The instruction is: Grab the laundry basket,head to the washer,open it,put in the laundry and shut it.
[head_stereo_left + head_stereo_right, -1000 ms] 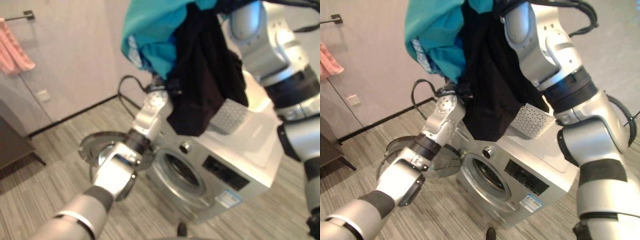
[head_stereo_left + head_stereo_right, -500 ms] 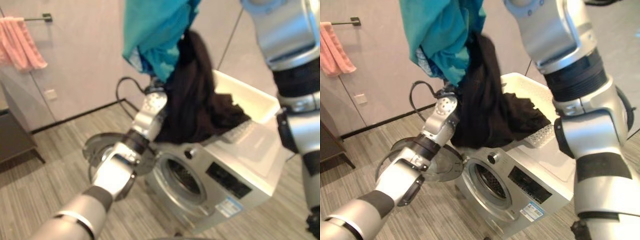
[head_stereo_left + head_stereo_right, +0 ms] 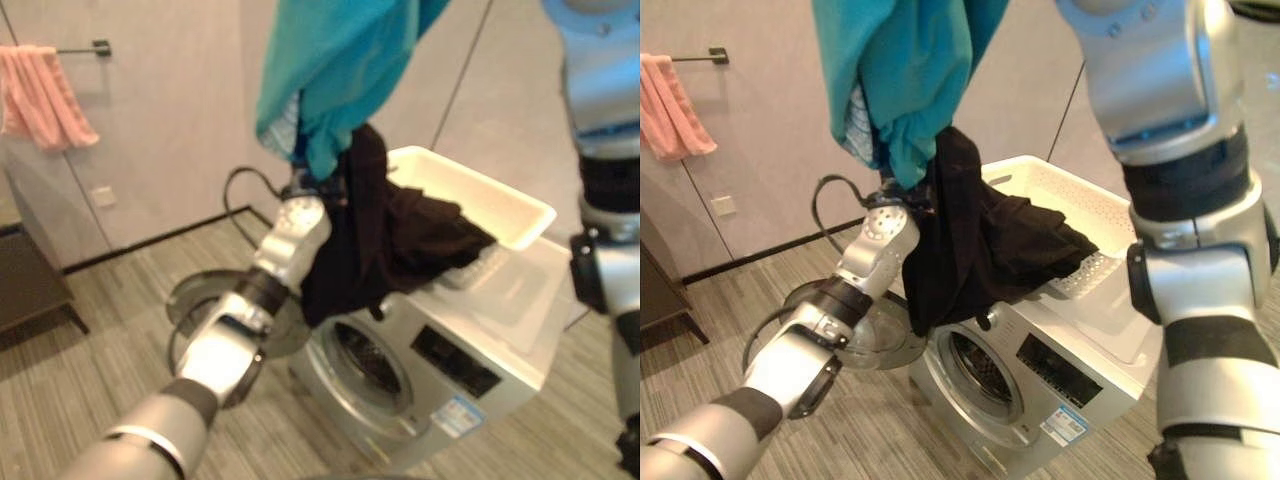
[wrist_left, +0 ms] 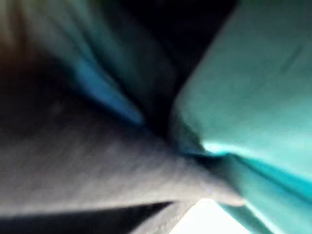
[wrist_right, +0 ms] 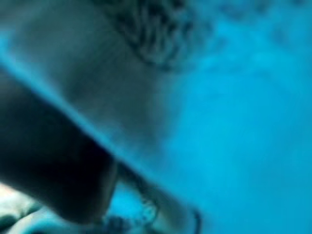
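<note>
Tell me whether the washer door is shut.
No: the round washer door stands swung open to the side, leaving the drum opening uncovered.

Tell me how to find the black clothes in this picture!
Find the silver washing machine with its round door swung open. On its top sits a white laundry basket. The black garment hangs from my left gripper in front of that basket, over the washer's front and under a teal garment; it is the only dark cloth there.

no text can be read; the small label (image 3: 1059,425) on the washer (image 3: 1070,370) front is illegible.
</note>
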Tool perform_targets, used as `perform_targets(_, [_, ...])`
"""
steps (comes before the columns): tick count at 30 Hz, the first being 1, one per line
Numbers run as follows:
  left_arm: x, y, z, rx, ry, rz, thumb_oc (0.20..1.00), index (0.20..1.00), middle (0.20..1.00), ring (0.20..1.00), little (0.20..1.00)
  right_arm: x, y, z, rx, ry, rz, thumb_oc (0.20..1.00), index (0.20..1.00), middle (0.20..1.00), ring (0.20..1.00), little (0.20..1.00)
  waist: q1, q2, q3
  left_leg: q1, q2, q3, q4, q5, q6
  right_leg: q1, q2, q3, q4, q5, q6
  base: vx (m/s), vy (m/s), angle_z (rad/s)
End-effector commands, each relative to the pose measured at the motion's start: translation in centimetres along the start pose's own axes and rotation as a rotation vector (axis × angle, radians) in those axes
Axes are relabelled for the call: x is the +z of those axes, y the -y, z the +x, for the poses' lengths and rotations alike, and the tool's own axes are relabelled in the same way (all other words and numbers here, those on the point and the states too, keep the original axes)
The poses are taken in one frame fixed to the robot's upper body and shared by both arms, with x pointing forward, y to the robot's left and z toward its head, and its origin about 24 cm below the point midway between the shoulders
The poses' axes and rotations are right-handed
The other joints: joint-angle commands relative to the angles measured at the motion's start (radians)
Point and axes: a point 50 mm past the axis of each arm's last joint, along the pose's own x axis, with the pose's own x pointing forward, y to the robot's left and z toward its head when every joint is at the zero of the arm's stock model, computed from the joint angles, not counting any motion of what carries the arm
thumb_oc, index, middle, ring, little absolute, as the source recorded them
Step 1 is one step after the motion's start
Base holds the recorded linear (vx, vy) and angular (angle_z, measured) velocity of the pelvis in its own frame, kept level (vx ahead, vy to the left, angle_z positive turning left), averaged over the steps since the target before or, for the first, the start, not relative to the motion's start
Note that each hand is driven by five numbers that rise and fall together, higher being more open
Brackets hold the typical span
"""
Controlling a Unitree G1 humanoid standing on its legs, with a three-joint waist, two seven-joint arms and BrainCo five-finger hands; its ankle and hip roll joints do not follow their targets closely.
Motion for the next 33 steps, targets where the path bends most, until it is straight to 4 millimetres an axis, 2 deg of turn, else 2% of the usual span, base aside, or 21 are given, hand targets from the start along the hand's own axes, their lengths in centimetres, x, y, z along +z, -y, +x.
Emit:
perform_targets(1, [4.2, 0.8, 0.8, -0.044, 0.181, 0.046, 0.2, 0.2, 0.2, 0.2, 0.2, -1.1, 3.3, 0.8, -0.085, 0.037, -0.115, 1.0, 1.0, 1.0, 1.0, 1.0, 0.036, 0.057, 0.006, -0.06, -0.031, -0.003, 0.013, -0.064, 0.047, 0.068, -0.082, -0.038, 0.11, -0.14, 0.081, 0.01, 0.014, 0.04])
perform_targets(2, [4.1, 0.8, 0.7, -0.044, 0.178, 0.051, 0.2, 0.2, 0.2, 0.2, 0.2, -1.2, 3.5, 0.5, -0.085, 0.033, -0.115, 1.0, 1.0, 1.0, 1.0, 1.0, 0.036, 0.054, 0.004, -0.06, -0.03, -0.003, 0.013, -0.064, 0.047, 0.068, -0.081, -0.038, 0.11, -0.14, 0.081, 0.01, 0.019, 0.03])
perform_targets(3, [4.8, -0.1, 0.9, -0.02, 0.211, 0.078, 0.2, 0.2, 0.2, 0.2, 0.2, -1.5, 4.0, -0.3, -0.093, 0.024, -0.117, 1.0, 1.0, 1.0, 1.0, 1.0, 0.033, 0.068, 0.013, -0.061, -0.033, -0.003, 0.013, -0.064, 0.049, 0.066, -0.082, -0.036, 0.109, -0.14, 0.081, 0.0, 0.0, 0.0])
perform_targets(4, [4.7, -1.1, 0.8, -0.003, 0.218, 0.115, 0.2, 0.2, 0.2, 0.2, 0.2, -1.7, 4.7, -1.7, -0.092, 0.007, -0.112, 1.0, 1.0, 1.0, 1.0, 1.0, 0.03, 0.067, 0.013, -0.06, -0.032, -0.002, 0.013, -0.065, 0.05, 0.065, -0.081, -0.033, 0.109, -0.139, 0.081, 0.01, 0.035, 0.0])
perform_targets(5, [5.5, -4.0, 0.6, 0.068, 0.27, 0.193, 0.2, 0.2, 0.2, 0.2, 0.2, -2.5, 5.9, -5.0, -0.069, -0.057, -0.1, 1.0, 1.0, 1.0, 1.0, 1.0, 0.024, 0.082, 0.025, -0.059, -0.033, 0.003, 0.013, -0.066, 0.055, 0.059, -0.08, -0.024, 0.104, -0.135, 0.082, 0.01, 0.035, -0.01])
perform_targets(9, [6.4, -9.7, -0.7, 0.221, 0.34, 0.334, 0.2, 0.2, 0.2, 0.2, 0.2, -3.9, 8.7, -10.6, 0.004, -0.184, -0.212, 1.0, 1.0, 1.0, 1.0, 1.0, 0.01, 0.099, 0.041, -0.056, -0.036, 0.021, 0.013, -0.071, 0.064, 0.047, -0.08, -0.004, 0.094, -0.126, 0.087, 0.0, 0.027, -0.14])
perform_targets(10, [6.2, -9.8, -0.9, 0.221, 0.335, 0.341, 0.2, 0.2, 0.2, 0.2, 0.2, -3.8, 8.9, -10.9, 0.008, -0.189, -0.212, 1.0, 1.0, 1.0, 1.0, 1.0, 0.011, 0.096, 0.034, -0.054, -0.036, 0.022, 0.013, -0.072, 0.064, 0.048, -0.079, -0.002, 0.094, -0.126, 0.087, 0.02, 0.024, -0.37])
perform_targets(11, [6.6, -13.7, -2.7, 0.346, 0.369, 0.401, 0.2, 0.2, 0.2, 0.2, 0.2, -4.5, 10.8, -14.6, 0.075, -0.295, -0.31, 1.0, 1.0, 1.0, 1.0, 1.0, 0.002, 0.104, 0.039, -0.05, -0.037, 0.035, 0.013, -0.077, 0.068, 0.042, -0.077, 0.01, 0.091, -0.123, 0.088, 0.02, 0.019, -0.45])
perform_targets(12, [6.4, -13.8, -2.9, 0.346, 0.365, 0.406, 0.2, 0.2, 0.2, 0.2, 0.2, -4.4, 10.9, -14.8, 0.078, -0.299, -0.309, 1.0, 1.0, 1.0, 1.0, 1.0, 0.003, 0.102, 0.034, -0.048, -0.037, 0.036, 0.013, -0.077, 0.068, 0.042, -0.076, 0.011, 0.091, -0.123, 0.088, 0.03, 0.019, -0.35])
perform_targets(15, [7.4, -17.4, -4.7, 0.466, 0.406, 0.481, 0.2, 0.2, 0.2, 0.2, 0.2, -4.8, 13.0, -17.4, 0.106, -0.403, -0.365, 1.0, 1.0, 1.0, 1.0, 1.0, -0.008, 0.11, 0.036, -0.044, -0.036, 0.045, 0.013, -0.081, 0.069, 0.04, -0.074, 0.02, 0.089, -0.121, 0.089, 0.01, 0.005, -0.18])
perform_targets(16, [7.3, -17.5, -4.9, 0.467, 0.403, 0.486, 0.2, 0.2, 0.2, 0.2, 0.2, -4.7, 13.0, -17.6, 0.108, -0.407, -0.362, 1.0, 1.0, 1.0, 1.0, 1.0, -0.009, 0.109, 0.033, -0.043, -0.036, 0.046, 0.013, -0.081, 0.07, 0.041, -0.074, 0.021, 0.089, -0.12, 0.089, 0.01, 0.006, -0.22])
perform_targets(18, [8.0, -19.9, -6.4, 0.556, 0.426, 0.503, 0.2, 0.2, 0.2, 0.2, 0.2, -5.1, 14.1, -19.3, 0.157, -0.468, -0.414, 1.0, 1.0, 1.0, 1.0, 1.0, -0.014, 0.112, 0.031, -0.039, -0.036, 0.054, 0.013, -0.084, 0.071, 0.041, -0.073, 0.027, 0.088, -0.118, 0.089, 0.02, 0.012, -0.12])
perform_targets(23, [8.4, -21.1, -7.2, 0.608, 0.446, 0.502, 0.2, 0.2, 0.2, 0.2, 0.2, -6.0, 14.7, -21.4, 0.209, -0.57, -0.434, 1.0, 1.0, 1.0, 1.0, 1.0, -0.013, 0.113, 0.03, -0.041, -0.037, 0.057, 0.013, -0.082, 0.069, 0.041, -0.075, 0.023, 0.083, -0.11, 0.09, 0.0, 0.002, -0.01])
perform_targets(24, [8.2, -21.2, -7.3, 0.615, 0.44, 0.475, 0.2, 0.2, 0.2, 0.2, 0.2, -6.4, 14.8, -22.4, 0.218, -0.628, -0.423, 1.0, 1.0, 1.0, 1.0, 1.0, -0.011, 0.112, 0.033, -0.044, -0.037, 0.054, 0.013, -0.08, 0.068, 0.042, -0.077, 0.021, 0.084, -0.108, 0.089, -0.01, 0.0, 0.04])
perform_targets(33, [7.4, -20.1, -6.4, 0.563, 0.407, 0.429, 0.2, 0.2, 0.2, 0.2, 0.2, -8.4, 15.3, -25.9, 0.332, -0.782, -0.514, 1.0, 1.0, 1.0, 1.0, 1.0, 0.0, 0.113, 0.037, -0.052, -0.042, 0.038, 0.013, -0.076, 0.065, 0.048, -0.084, 0.002, 0.083, -0.107, 0.088, -0.01, -0.002, 0.07])
